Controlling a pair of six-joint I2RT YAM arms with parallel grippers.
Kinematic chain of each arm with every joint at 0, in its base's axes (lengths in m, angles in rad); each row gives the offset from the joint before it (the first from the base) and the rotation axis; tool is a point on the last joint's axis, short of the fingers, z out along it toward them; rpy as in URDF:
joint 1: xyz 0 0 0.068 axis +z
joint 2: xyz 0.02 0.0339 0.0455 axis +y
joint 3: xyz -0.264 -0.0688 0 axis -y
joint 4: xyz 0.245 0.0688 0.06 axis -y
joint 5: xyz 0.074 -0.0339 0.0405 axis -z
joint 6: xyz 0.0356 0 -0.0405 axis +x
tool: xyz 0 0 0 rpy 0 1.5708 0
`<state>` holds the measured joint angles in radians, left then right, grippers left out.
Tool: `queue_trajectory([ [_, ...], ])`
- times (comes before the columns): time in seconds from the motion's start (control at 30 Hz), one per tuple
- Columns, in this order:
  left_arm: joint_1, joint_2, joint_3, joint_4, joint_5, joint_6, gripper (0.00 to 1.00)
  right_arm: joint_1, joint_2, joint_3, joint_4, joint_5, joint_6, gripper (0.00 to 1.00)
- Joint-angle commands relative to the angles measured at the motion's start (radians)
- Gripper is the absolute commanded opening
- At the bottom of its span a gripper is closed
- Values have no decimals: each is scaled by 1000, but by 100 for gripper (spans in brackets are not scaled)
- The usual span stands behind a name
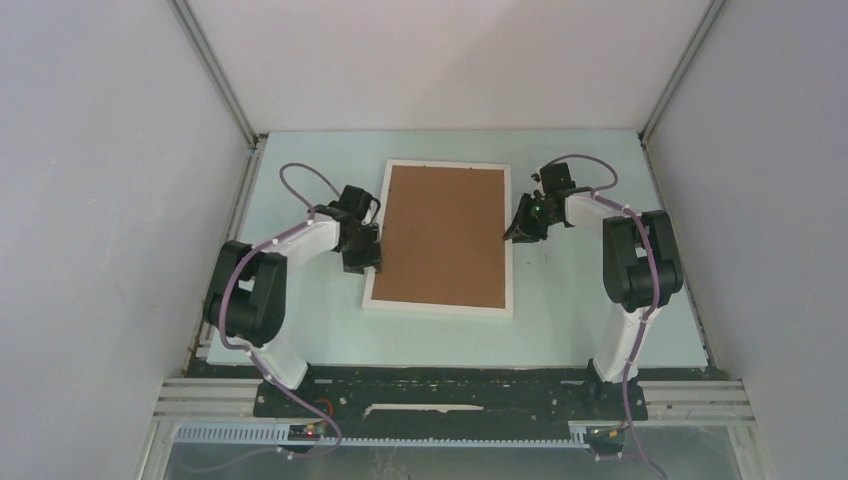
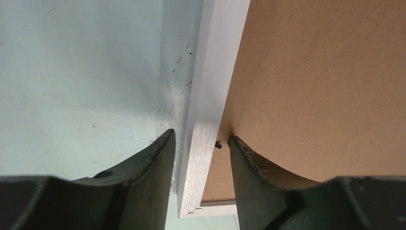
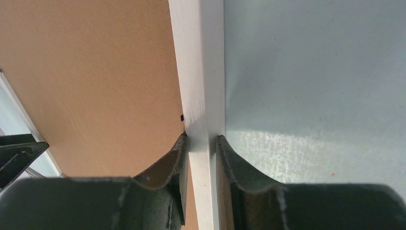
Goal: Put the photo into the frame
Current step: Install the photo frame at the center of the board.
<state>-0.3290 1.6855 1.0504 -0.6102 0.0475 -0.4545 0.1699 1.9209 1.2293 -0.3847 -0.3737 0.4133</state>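
On table (image 1: 580, 300), one frame (image 1: 440, 306), one board (image 1: 445, 235)

White grained-wood frame (image 2: 207, 96), matt brown backing board (image 2: 325, 86).

You have open table (image 1: 570, 300) before and beyond the frame (image 1: 440, 306); the left gripper (image 1: 364, 264) and right gripper (image 1: 516, 232) block its side rims.

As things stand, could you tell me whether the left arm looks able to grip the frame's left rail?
Probably yes: the left gripper straddles that rail of the frame, jaws open, one finger over the table, the other over the backing board, nothing else between them.
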Motion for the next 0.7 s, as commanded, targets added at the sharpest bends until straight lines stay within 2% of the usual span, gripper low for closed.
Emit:
queue_trajectory([
  [0.0,-13,-93,25,-57,-104,0,54,31,-23,5,21,-74,22,20],
  [0.13,-2,-177,60,-93,-45,14,62,30,-16,15,7,-79,27,24],
  [0.2,3,-228,26,-81,4,-11,66,26,-10,15,6,-82,39,25],
  [0.3,4,-350,-72,-61,-10,-107,73,19,1,14,1,-83,62,23],
  [0.37,5,-459,-193,-33,-27,-247,82,19,-1,1,14,-64,90,18],
  [0.47,2,-648,-414,85,50,-515,82,6,-25,-57,89,-53,183,2],
  [0.57,-33,-830,-599,208,61,-776,80,-3,-76,-156,219,-33,322,0],
  [0.67,-87,-888,-666,269,26,-907,84,-5,-161,-323,434,28,520,0],
])
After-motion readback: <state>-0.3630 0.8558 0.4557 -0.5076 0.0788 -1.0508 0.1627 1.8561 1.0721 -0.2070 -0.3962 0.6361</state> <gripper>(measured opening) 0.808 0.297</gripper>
